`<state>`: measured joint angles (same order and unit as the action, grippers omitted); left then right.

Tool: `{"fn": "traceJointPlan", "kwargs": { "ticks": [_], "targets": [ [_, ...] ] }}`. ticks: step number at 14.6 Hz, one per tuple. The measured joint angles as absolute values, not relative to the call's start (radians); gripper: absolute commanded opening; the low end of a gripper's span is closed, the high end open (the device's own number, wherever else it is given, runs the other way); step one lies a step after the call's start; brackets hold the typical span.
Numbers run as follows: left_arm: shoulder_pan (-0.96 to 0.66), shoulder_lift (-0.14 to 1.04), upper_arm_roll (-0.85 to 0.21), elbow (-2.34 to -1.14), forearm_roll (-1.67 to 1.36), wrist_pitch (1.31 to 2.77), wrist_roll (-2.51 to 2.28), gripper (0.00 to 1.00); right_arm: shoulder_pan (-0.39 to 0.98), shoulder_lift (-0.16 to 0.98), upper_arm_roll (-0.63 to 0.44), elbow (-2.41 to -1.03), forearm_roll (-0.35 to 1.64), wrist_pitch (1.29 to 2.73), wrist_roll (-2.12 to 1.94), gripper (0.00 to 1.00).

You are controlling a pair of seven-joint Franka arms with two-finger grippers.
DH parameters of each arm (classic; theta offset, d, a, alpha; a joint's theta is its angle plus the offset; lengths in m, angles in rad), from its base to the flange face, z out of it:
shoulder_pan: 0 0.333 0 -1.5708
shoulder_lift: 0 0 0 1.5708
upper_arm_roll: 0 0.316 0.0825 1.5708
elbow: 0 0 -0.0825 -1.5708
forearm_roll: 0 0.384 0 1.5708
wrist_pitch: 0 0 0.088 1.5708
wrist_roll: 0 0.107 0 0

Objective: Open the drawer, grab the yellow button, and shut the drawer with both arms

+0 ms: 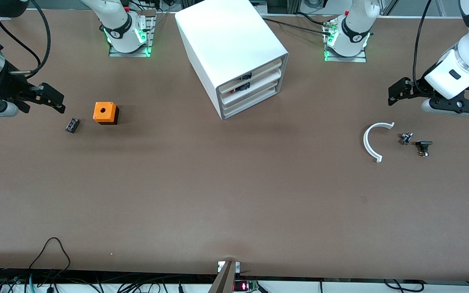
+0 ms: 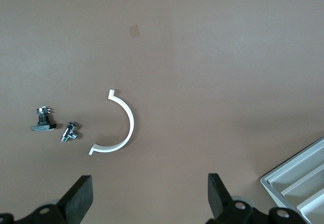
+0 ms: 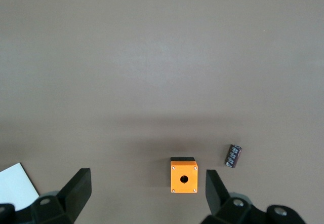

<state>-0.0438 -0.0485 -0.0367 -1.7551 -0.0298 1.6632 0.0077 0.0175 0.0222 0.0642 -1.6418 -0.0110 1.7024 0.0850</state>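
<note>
The white cabinet (image 1: pixel 234 44) stands between the two arm bases, its front turned toward the left arm's end of the table. Its uppermost drawer (image 1: pixel 265 68) is shut, as are the two below it. The button is hidden. My left gripper (image 1: pixel 395 92) hangs open and empty over bare table at the left arm's end; its wrist view shows its fingers wide apart (image 2: pixel 149 196). My right gripper (image 1: pixel 55 99) hangs open and empty at the right arm's end, beside an orange cube box (image 1: pixel 105 112); its wrist view shows it spread wide (image 3: pixel 147 191).
A small black rectangular part (image 1: pixel 72 125) lies beside the orange box (image 3: pixel 184 176). Below the left gripper lie a white half-ring (image 1: pixel 371 142), a small metal fitting (image 1: pixel 405 138) and a small black part (image 1: pixel 423 146). A cabinet corner (image 2: pixel 298 183) shows in the left wrist view.
</note>
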Motion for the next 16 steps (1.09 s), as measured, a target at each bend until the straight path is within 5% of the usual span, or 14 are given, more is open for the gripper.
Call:
{"fn": "traceJointPlan", "kwargs": {
  "ticks": [9,16],
  "targets": [
    [-0.06,-0.04,-0.082,-1.691,-0.127,1.507,0.007,1.0,0.024,0.133,0.065,-1.656,-0.011,1.71,0.021,1.0],
    [-0.069,0.099,-0.144,-1.695,-0.375,1.47,0.043,1.0,0.07,0.238,0.066,-1.65,-0.011,1.82,0.024,1.0]
  ]
}}
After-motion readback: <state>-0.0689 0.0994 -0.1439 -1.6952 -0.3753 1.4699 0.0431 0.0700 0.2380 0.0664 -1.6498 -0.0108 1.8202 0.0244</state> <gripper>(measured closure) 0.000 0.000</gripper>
